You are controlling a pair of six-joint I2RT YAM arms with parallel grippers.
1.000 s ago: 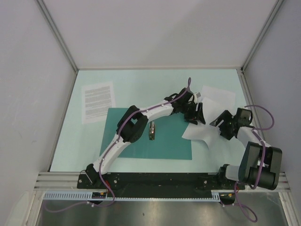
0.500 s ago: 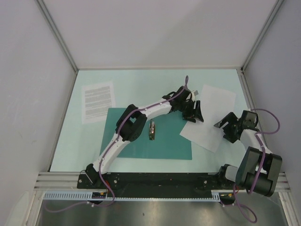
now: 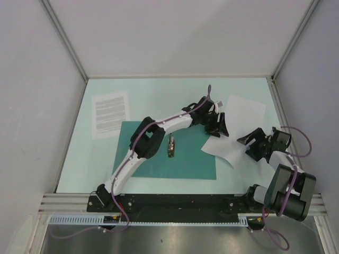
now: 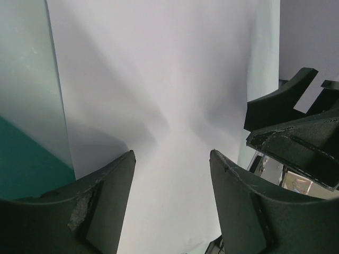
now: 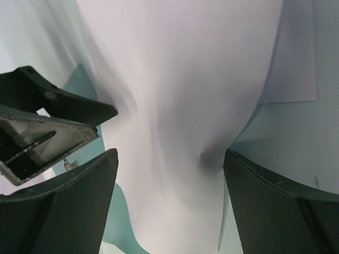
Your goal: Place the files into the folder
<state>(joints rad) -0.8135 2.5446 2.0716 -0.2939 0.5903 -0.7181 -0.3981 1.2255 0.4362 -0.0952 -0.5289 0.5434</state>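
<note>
The folder (image 3: 183, 161) is a flat teal-green, darker than the pale mint table (image 3: 159, 95). The printed sheet (image 3: 110, 114) is white with lines of black text. The plain sheet (image 3: 241, 108) is unmarked white, shaded grey where it buckles. The arms (image 3: 175, 123) are white with black joints and purple cables (image 3: 210, 92). The left gripper (image 4: 170, 159) and right gripper (image 5: 170, 156) are matte black.

Blank sheet (image 4: 159, 95) under left gripper (image 4: 172, 159): thin white paper, matt, softly buckled. Gripper fingers (image 4: 106, 211): black plastic, matt, scuffed grey at edges. Folder (image 4: 21, 164) left of claw: teal card, matt, smooth. Tabletop (image 4: 24, 58): pale mint, smooth, faint sheen.
</note>
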